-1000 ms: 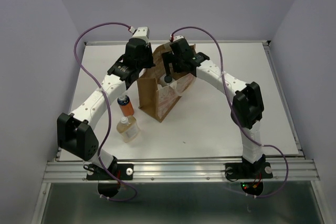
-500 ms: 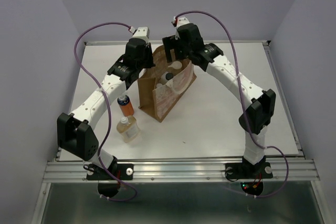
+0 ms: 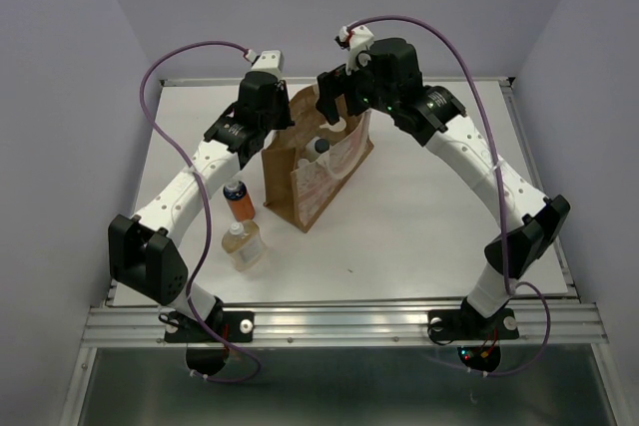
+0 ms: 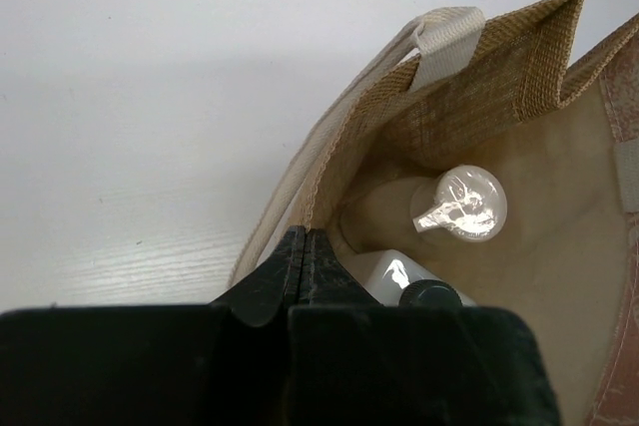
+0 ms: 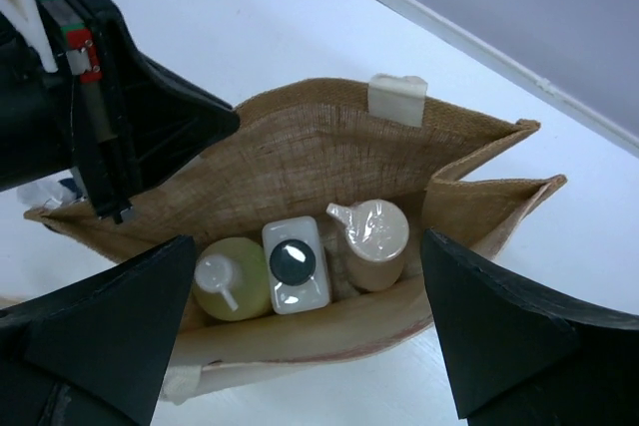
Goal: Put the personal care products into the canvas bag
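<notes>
The canvas bag (image 3: 305, 182) stands upright mid-table, its mouth open. Inside it stand the yellow-green bottle (image 5: 232, 281), the translucent white bottle with black cap (image 5: 296, 264) and the beige bottle (image 5: 374, 236). My left gripper (image 4: 305, 238) is shut on the bag's left rim (image 4: 329, 162) and holds it; it also shows in the top view (image 3: 274, 127). My right gripper (image 5: 308, 276) is open and empty, high above the bag's mouth (image 3: 337, 112). The orange bottle with dark blue cap (image 3: 238, 200) and the amber bottle with white cap (image 3: 243, 244) stand on the table left of the bag.
The white table (image 3: 419, 216) ends in a raised metal rail at the back (image 3: 439, 81) and front (image 3: 339, 321). My left arm (image 3: 185, 197) reaches past the two loose bottles. The bag's white handle (image 4: 444, 42) sticks up at its far rim.
My right gripper has risen out of the bag's mouth and drawn back, leaving the black-capped bottle inside. The left gripper has kept its hold on the rim.
</notes>
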